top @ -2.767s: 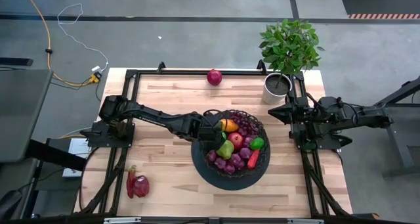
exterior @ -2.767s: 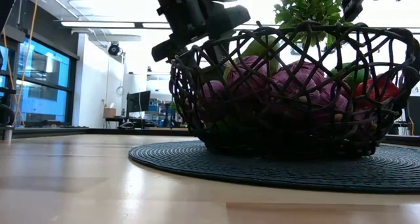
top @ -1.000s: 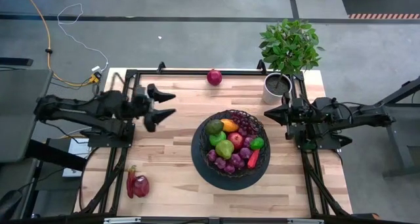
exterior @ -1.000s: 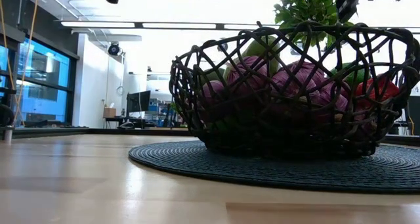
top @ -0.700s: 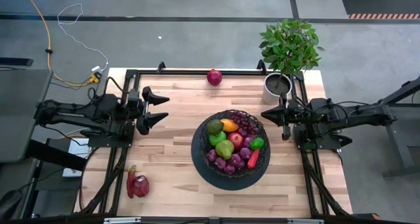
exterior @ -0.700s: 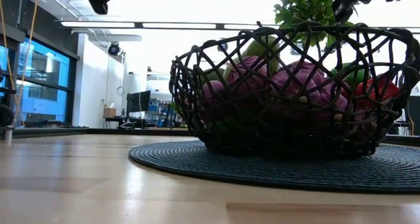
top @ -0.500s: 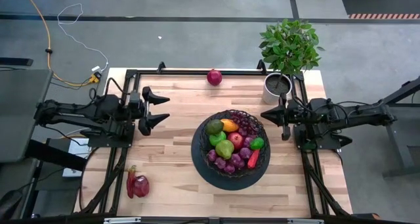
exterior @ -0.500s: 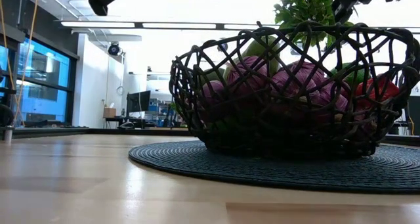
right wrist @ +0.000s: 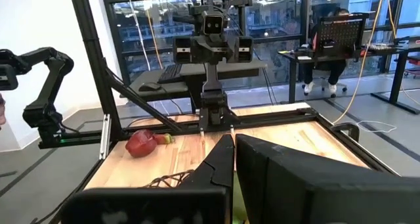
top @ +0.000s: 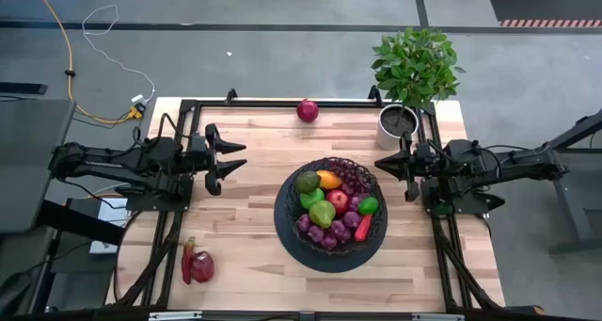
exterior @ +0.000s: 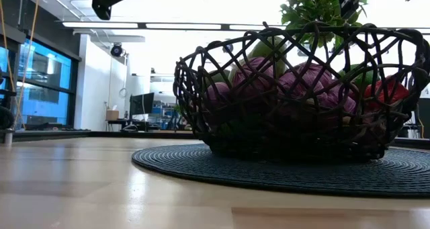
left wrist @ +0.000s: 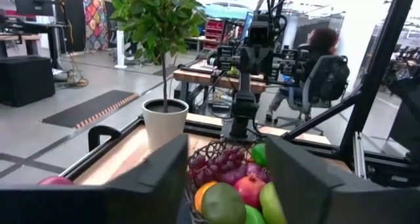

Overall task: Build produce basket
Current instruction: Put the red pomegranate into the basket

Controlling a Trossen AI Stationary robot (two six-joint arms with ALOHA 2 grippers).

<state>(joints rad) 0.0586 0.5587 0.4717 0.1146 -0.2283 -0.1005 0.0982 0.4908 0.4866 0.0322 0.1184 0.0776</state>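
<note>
The black wire basket (top: 285, 211) stands on a round dark mat at the table's middle. It holds produce: an avocado (top: 307, 181), an orange fruit (top: 327, 179), grapes (top: 353, 182), a pomegranate (top: 339, 200), a green pear (top: 323, 214), a lime (top: 368, 205) and a red pepper (top: 363, 227). My left gripper (top: 245, 156) hovers level at the table's left side, pointing at the basket, open and empty. My right gripper (top: 378, 163) hovers level just right of the basket, shut and empty. The left wrist view shows the basket (left wrist: 209, 159) between the left fingers, farther off.
A red round fruit (top: 308, 110) lies at the far edge. A red pepper and a red apple (top: 198, 264) lie near the left front corner. A grey pot with a green plant (top: 396, 125) stands at the far right. People sit at desks beyond the table (left wrist: 321, 60).
My left gripper has risen and turned far at the table's left side, coming into the top of the low view. Its fingers have drawn closer together but still stand apart. The basket and its produce have not moved.
</note>
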